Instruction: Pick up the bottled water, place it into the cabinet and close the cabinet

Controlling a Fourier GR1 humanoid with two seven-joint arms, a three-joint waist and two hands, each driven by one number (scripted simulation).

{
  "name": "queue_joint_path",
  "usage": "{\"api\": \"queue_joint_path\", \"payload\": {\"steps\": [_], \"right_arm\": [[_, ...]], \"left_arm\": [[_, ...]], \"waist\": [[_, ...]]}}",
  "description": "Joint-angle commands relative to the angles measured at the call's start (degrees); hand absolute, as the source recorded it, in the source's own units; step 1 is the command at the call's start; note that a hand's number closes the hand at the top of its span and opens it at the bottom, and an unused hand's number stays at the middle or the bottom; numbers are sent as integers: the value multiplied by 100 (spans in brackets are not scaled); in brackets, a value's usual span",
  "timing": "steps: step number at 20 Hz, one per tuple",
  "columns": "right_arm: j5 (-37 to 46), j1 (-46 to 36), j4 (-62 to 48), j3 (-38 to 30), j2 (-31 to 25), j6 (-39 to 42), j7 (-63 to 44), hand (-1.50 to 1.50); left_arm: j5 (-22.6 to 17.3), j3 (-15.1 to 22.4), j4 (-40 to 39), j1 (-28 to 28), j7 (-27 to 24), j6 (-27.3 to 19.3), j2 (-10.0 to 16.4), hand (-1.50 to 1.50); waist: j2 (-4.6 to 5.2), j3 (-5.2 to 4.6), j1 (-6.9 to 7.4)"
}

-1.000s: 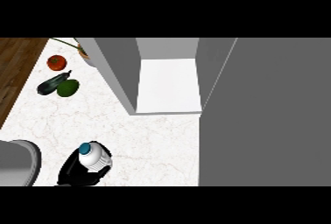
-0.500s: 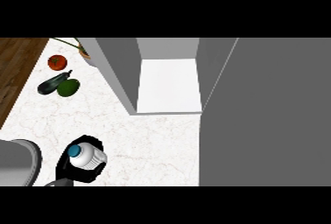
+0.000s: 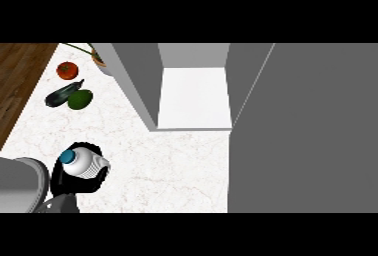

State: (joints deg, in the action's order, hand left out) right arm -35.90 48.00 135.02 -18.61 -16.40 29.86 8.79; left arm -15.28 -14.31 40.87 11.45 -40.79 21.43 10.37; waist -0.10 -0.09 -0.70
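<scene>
The bottled water [image 3: 85, 164] is a white ribbed bottle with a blue cap, seen from above at the lower left of the counter. My left hand [image 3: 68, 182] is shut on it, its black fingers curled round the bottle's body and hiding the lower part. The cabinet [image 3: 194, 97] stands open at the upper middle and shows a white inner floor between grey walls. Bottle and hand are well to the lower left of that opening. A rounded grey thing [image 3: 18, 182] shows at the left edge; my right hand is out of the picture.
A tomato [image 3: 67, 70], a dark aubergine [image 3: 62, 92] and a green avocado [image 3: 80, 99] lie at the upper left near the counter's wooden edge [image 3: 22, 85]. A potted plant [image 3: 100, 59] stands behind them. A large grey panel [image 3: 306, 130] fills the right side.
My left hand has carried the bottle a little to the left and up the picture, away from the lower edge. The cabinet and the vegetables have not moved.
</scene>
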Motion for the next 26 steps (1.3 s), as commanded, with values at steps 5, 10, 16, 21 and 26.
{"api": "queue_joint_path", "payload": {"steps": [5,10,16,21,26], "right_arm": [[-577,394,940,-221,55,19,-196,-150],[-862,276,1092,-276,-66,-222,-325,-150],[-897,185,892,-393,-159,-239,-319,-150],[-1008,330,757,-521,-123,32,-173,-150],[-894,336,856,-384,-88,62,-117,-150]], "left_arm": [[260,546,1143,34,408,-692,-655,150],[210,845,1933,168,1288,-1149,-1018,150],[-86,2042,3008,221,1979,-2625,-1032,150],[-141,2561,2906,587,2111,-3483,-1036,150],[-240,2957,2679,1372,2295,-4540,-1037,150]], "waist": [[-23,9,6],[-9,4,21],[-15,4,16],[0,4,-59],[5,2,-139]]}}
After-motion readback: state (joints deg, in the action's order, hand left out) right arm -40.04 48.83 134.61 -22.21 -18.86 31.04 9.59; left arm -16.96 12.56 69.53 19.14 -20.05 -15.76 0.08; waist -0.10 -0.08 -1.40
